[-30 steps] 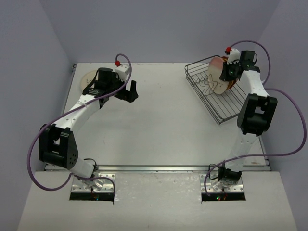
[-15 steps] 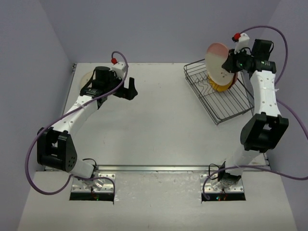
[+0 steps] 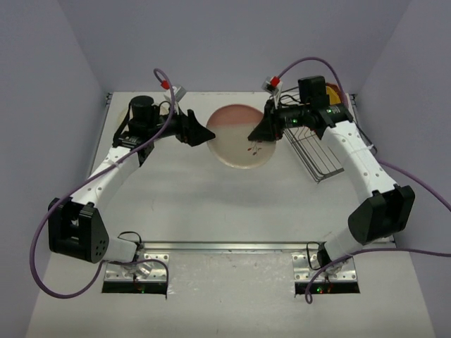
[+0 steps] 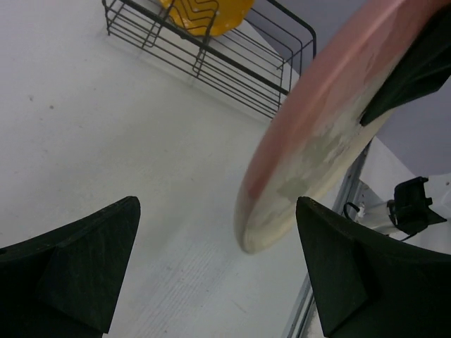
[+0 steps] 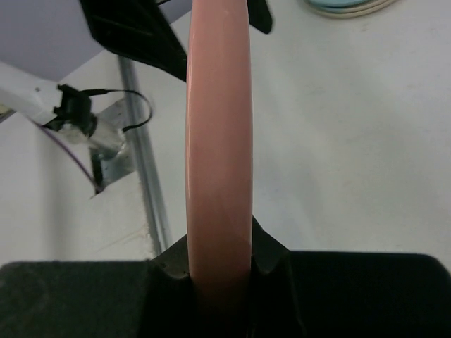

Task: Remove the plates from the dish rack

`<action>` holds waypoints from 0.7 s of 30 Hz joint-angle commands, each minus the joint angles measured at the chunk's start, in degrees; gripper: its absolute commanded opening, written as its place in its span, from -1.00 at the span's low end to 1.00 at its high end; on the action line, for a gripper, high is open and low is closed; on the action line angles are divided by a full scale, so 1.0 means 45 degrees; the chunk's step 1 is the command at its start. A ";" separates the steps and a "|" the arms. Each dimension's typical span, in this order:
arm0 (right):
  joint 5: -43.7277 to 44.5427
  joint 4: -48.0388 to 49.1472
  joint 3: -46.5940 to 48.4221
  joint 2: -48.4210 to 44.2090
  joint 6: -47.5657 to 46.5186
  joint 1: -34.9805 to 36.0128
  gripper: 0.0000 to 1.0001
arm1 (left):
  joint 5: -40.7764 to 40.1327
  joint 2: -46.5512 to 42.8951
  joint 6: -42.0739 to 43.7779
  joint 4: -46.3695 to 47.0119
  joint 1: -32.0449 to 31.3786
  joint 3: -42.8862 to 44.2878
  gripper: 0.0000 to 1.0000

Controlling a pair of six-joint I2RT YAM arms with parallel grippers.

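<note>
Swung off the rack (image 3: 318,153), plate (image 3: 239,139) rim faces spread left pincer (image 3: 202,129).

Two white-and-black arms trailing purple cables

In the top view, the left arm (image 3: 109,169) and the right arm (image 3: 356,158) are wearing smooth white shells along their links, with blocky black housings (image 3: 77,229) bulging at the joints. A purple cable (image 3: 35,243) is looping off each arm, and a small red-tipped connector (image 3: 163,84) is sitting near each wrist. The left gripper (image 3: 203,132) and the right gripper (image 3: 262,131) are showing matte black, wedge-shaped fingers (image 4: 77,267). At the bottom of the frame, tiny green and red lights are glowing by the metal base plates (image 3: 134,271).
</note>
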 commanded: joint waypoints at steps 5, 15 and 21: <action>-0.1561 0.2034 0.0091 -0.0962 0.1693 0.1086 -1.00 | 0.2305 -0.0569 -0.0797 0.1592 0.0024 -0.0994 0.10; -0.1782 0.2294 0.0072 -0.0049 0.2477 0.1127 -1.00 | 0.5135 -0.0662 -0.3380 0.4430 0.0112 -0.2096 -0.99; -0.0876 0.1775 0.0297 0.0278 0.2573 0.1101 -0.05 | 0.5650 -0.0297 -0.4416 0.4690 0.1496 -0.2052 -1.00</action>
